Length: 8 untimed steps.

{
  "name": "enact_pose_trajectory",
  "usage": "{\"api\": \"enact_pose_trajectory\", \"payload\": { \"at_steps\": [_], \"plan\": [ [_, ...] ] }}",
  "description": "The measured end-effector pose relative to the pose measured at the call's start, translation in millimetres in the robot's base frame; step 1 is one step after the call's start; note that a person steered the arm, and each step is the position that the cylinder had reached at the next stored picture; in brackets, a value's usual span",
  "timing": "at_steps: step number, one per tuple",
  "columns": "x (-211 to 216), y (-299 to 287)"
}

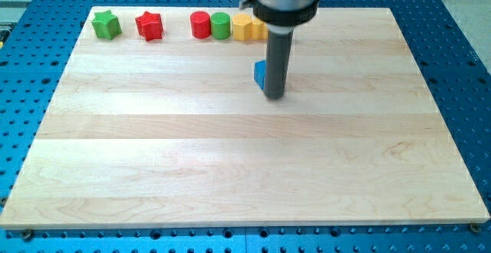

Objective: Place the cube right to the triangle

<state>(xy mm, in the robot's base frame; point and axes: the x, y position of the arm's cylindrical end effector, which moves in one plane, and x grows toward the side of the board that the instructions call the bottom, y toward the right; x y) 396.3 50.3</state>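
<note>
Now my tip [275, 96] touching blue block [260, 74], block's right.

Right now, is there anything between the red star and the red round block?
No. In the camera view, only bare wood lies between the red star and the red round block.

A straight dark grey rod [275, 61] under a wider grey cylindrical housing with a black collar.

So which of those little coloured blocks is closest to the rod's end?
The blue block, sitting alone mid-board, touching or nearly touching my tip on the view's left. All the other blocks sit in a row along the board's top edge.
</note>
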Motion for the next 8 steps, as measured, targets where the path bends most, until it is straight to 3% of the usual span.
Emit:
{"api": "enact_pose_trajectory", "payload": {
  "at_steps": [2,4,8],
  "plan": [
    [-47,-70],
    [-63,24],
    [-70,48]
  ]
}}
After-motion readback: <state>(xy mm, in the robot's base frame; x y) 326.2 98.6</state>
